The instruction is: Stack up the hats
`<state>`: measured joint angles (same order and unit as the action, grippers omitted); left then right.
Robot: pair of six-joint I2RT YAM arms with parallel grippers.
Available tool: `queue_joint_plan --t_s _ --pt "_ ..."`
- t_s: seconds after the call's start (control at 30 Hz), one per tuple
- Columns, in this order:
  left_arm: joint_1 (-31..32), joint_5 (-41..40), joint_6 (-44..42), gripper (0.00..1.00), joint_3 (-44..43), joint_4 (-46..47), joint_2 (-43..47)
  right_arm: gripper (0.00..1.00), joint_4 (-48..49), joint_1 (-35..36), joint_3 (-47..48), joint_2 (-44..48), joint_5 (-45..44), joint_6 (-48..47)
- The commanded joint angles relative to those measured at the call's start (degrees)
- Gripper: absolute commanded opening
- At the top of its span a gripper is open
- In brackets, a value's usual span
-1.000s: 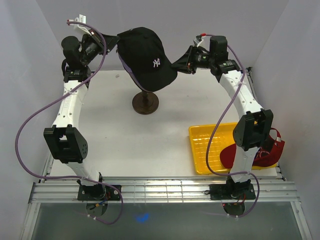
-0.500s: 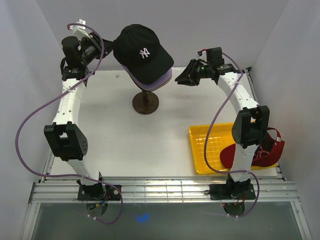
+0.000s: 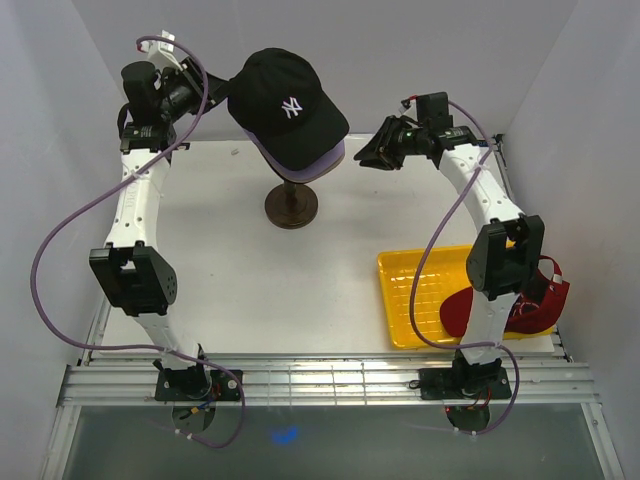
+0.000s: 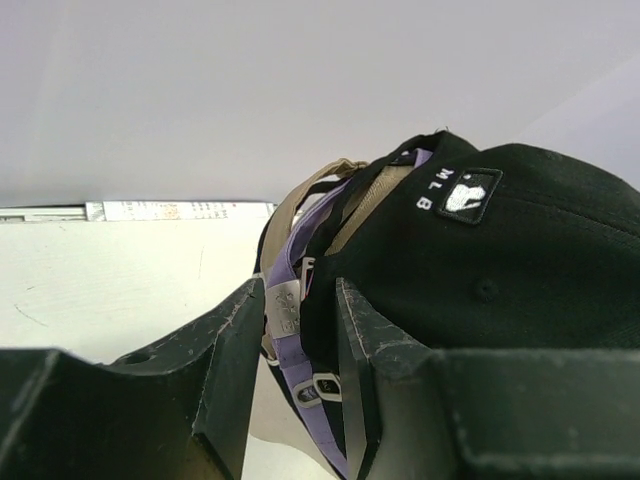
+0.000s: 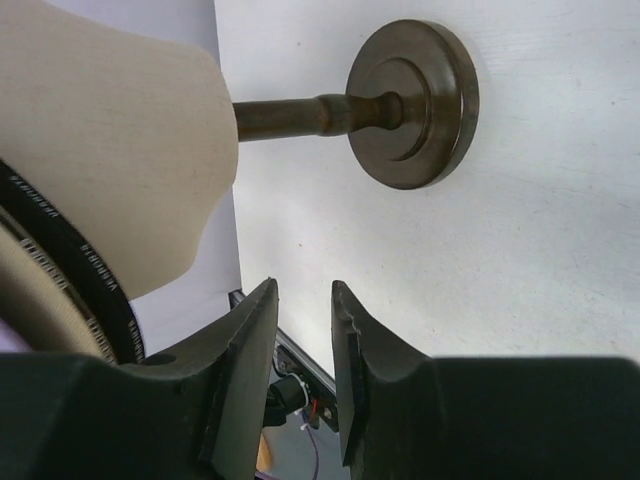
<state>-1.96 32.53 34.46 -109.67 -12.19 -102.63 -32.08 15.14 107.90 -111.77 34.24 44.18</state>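
The black NY cap (image 3: 288, 110) sits atop the lavender cap (image 3: 335, 156) on the mannequin head (image 5: 100, 150). The left gripper (image 4: 300, 292) straddles their rear straps (image 4: 284, 300); clamping cannot be confirmed. The right gripper (image 5: 303, 292) stands slightly parted, empty.

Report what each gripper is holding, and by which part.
The right gripper holds nothing. The rear straps of the hats sit between the jaws of the left gripper; whether pinched cannot be told.
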Motion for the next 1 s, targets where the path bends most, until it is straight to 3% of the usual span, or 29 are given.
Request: queue_joint_plan --t_s 0.0,0.2,0.4,0.57,0.77,0.97 --pt "0.9 1.9 -1.3 0.45 -3.0 -6.1 -1.0 0.34 0.5 -2.2 0.9 7.2 -2.9 0.2" --pt "0.9 2.2 -1.0 0.46 -4.2 -6.4 -1.8 0.42 6.9 -4.1 -3.7 15.4 -2.4 5.3" --pt "0.9 2.4 -0.7 0.46 -4.2 -6.2 -1.9 0.52 22.1 -3.2 -11.7 22.1 2.4 14.8" --pt "0.9 2.5 -0.7 0.46 -4.2 -6.3 -1.9 0.61 21.9 2.3 -7.4 19.9 1.8 14.6" --pt "0.9 2.6 -0.6 0.46 -4.9 -6.5 -1.9 0.65 22.2 4.8 -5.0 17.3 0.9 15.8" --pt "0.9 2.9 -0.4 0.46 -4.9 -6.5 -2.0 0.60 23.4 6.2 -3.0 15.1 0.6 17.2"
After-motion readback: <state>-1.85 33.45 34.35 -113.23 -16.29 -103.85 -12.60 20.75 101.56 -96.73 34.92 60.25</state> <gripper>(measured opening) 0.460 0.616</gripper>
